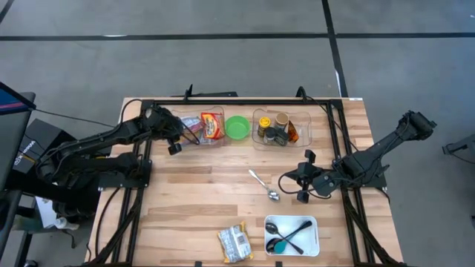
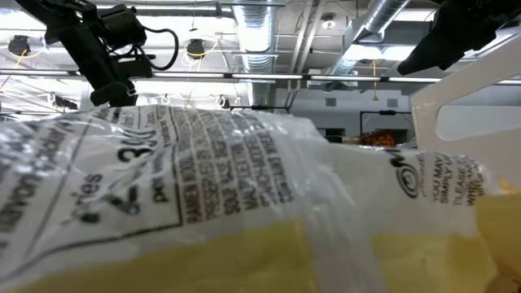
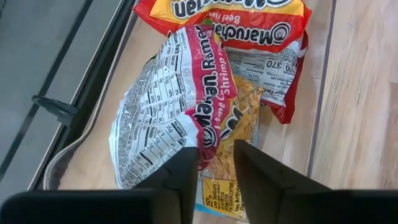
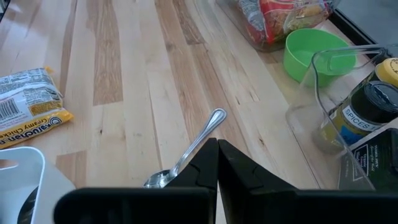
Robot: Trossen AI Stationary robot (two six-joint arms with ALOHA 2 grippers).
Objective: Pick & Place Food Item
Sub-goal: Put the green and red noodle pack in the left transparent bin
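Hovering over the clear bin (image 1: 199,113) at eleven o'clock, the left gripper (image 3: 216,163) is parted around a noodle packet (image 3: 186,106), not yet clamped or lifted.

Bright even overhead light, soft shadows; blurred ramen packet (image 2: 203,203) close up.

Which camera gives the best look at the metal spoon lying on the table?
The right wrist view: the spoon lies just beyond the right tool, its handle clearly visible. The high view shows the spoon small but whole, in front of the bins. The low and left wrist views miss it.
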